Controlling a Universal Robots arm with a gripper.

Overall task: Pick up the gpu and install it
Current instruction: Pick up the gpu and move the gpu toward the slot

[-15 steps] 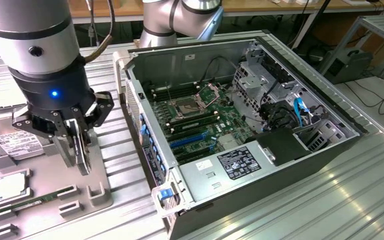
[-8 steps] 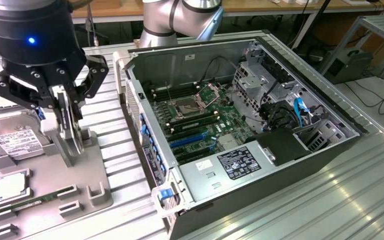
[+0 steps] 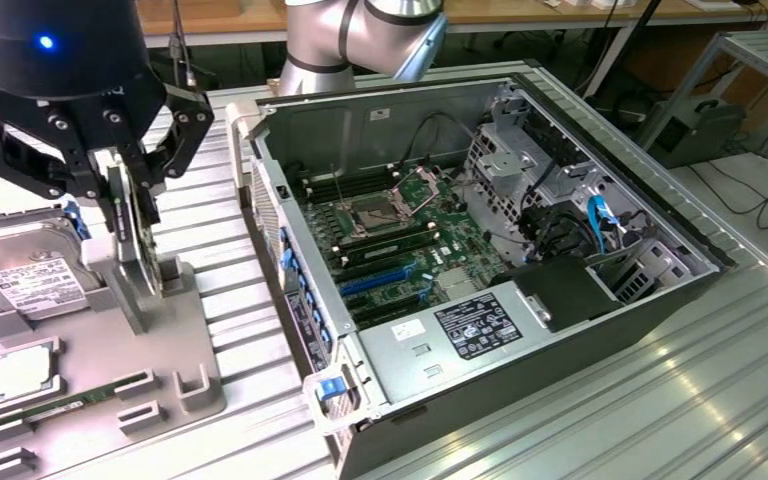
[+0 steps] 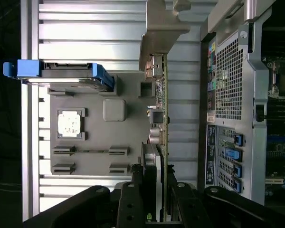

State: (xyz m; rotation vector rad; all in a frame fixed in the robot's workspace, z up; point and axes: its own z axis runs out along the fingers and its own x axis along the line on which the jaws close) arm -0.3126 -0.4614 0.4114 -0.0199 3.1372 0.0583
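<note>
The gpu (image 3: 135, 228) is a thin dark card standing on edge at the exterior view's left, over the grey upright post (image 3: 144, 290) of the parts holder. My gripper (image 3: 137, 195) comes down from above and is shut on the card's upper part, one finger on each face. In the wrist view the gpu (image 4: 159, 104) appears edge-on, with its round fan between my fingers (image 4: 133, 190) and its silvery metal bracket (image 4: 156, 33) at the far end. Whether the card's lower edge still rests in the post I cannot tell.
The open computer case (image 3: 267, 190) lies to the exterior view's right of the holder, with blue expansion slots (image 3: 377, 280) on its motherboard. The grey holder (image 3: 191, 385) also carries a hard drive (image 3: 31, 280), a processor chip (image 3: 21, 372) and a green memory stick (image 3: 71, 405).
</note>
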